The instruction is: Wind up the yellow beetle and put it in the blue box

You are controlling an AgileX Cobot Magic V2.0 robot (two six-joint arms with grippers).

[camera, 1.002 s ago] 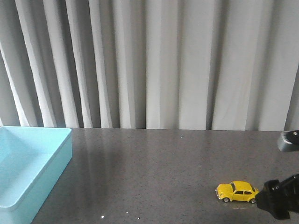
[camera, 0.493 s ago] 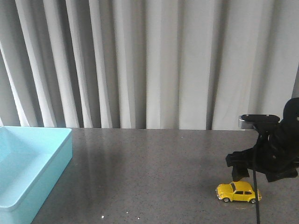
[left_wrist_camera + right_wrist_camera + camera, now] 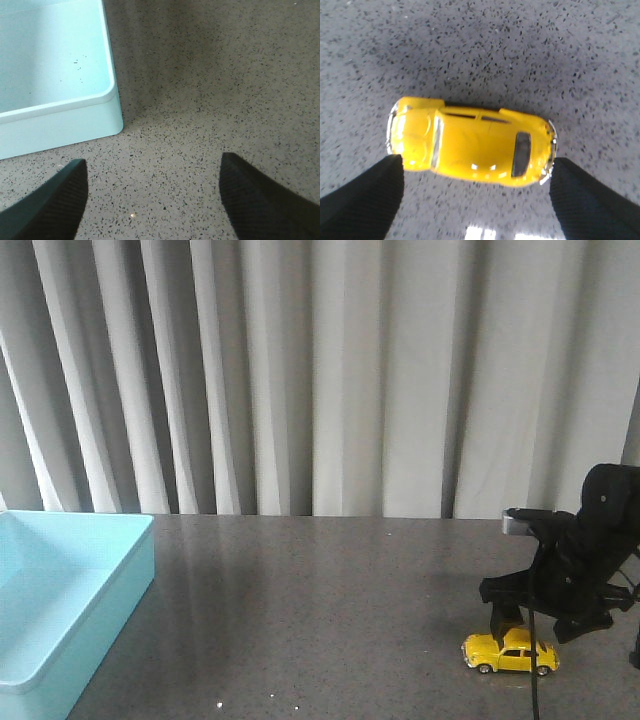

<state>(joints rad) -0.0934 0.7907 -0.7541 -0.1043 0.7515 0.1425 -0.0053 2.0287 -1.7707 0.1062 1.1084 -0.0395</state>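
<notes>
The yellow beetle stands on its wheels on the dark speckled table at the front right. My right gripper hangs just above it, open. In the right wrist view the beetle lies lengthwise just beyond my right gripper, whose fingertips flank its two ends without touching. The blue box sits at the far left. My left gripper is open over bare table, close to a corner of the blue box. The left arm does not show in the front view.
A grey pleated curtain hangs along the table's far edge. A cable hangs from the right arm beside the beetle. The box's floor holds only a few dark specks.
My right arm has swung in from the lower right edge of the front view and come down over the beetle. The beetle and the box have not moved.
</notes>
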